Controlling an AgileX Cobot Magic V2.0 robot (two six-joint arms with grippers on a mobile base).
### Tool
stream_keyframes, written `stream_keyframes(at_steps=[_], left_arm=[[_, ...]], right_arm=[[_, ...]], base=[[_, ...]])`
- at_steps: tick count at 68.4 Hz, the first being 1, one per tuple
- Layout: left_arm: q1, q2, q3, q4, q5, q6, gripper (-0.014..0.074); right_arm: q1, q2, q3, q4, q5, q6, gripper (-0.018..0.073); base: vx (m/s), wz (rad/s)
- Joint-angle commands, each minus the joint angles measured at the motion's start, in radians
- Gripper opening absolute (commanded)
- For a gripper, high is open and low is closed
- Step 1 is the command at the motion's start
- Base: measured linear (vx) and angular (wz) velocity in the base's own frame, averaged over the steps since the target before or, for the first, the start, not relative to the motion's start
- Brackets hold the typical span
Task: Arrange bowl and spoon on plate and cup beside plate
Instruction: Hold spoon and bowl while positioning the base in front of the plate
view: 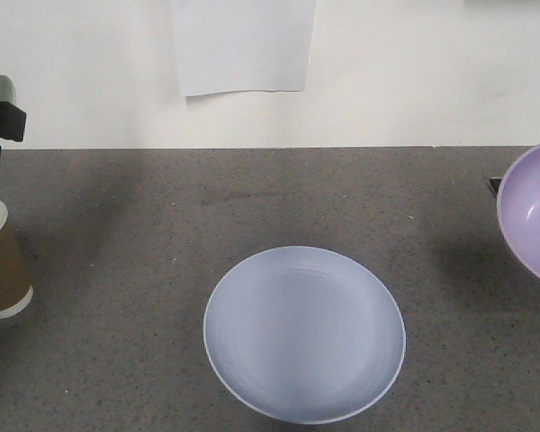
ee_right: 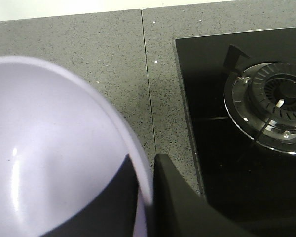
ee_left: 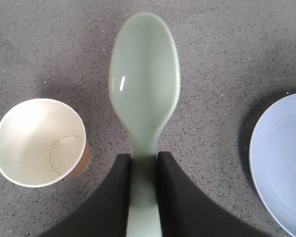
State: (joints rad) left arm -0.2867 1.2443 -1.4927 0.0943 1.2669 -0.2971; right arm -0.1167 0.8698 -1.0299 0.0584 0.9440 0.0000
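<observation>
The grey stone counter (view: 117, 207) carries the plate (view: 304, 335), which lies flat near the front middle with nothing on it.

The bowl (view: 533, 216) is at the far right edge of the front view. It is tilted so its hollow faces left and appears to be lifted clear of the counter. The right gripper (ee_right: 145, 173) pinches its rim, with one finger inside the wall and one outside, closed down to the thickness of the plastic. The bowl looks light, stiff and smooth. A rim hold like this probably lets it swing or slip, so I judge it needs levelling before it goes down on the plate. A gas burner (ee_right: 274, 106) sits beyond it on a black hob.

The cup (view: 2, 261) stands upright on the counter at the far left, well apart from the plate, mouth up and empty. Thin paper should crush easily, so a gentle hold across the wall about halfway up seems best.

The spoon (ee_left: 144, 84) is in the air above the counter, between cup and plate in the left wrist view. The left gripper (ee_left: 144, 163) is closed on its handle. The spoon's long axis runs straight out from the fingers, head leading and hollow side up. It is likely light, rigid and slick.
</observation>
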Motion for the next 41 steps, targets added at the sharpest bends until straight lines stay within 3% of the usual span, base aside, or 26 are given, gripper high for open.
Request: stream_keyframes(at_steps=[1,41], left_arm=[[-0.006,-0.024,-0.024,0.003,-0.017,-0.008,-0.0006],[-0.006,-0.024,-0.024,0.003,-0.017,-0.008,-0.0006]], right_arm=[[-0.007,-0.007,-0.028,-0.002,-0.066,-0.011,-0.0006],[-0.007,-0.007,-0.028,-0.002,-0.066,-0.011,-0.0006]], base=[[0.0,0.0],[0.0,0.0]])
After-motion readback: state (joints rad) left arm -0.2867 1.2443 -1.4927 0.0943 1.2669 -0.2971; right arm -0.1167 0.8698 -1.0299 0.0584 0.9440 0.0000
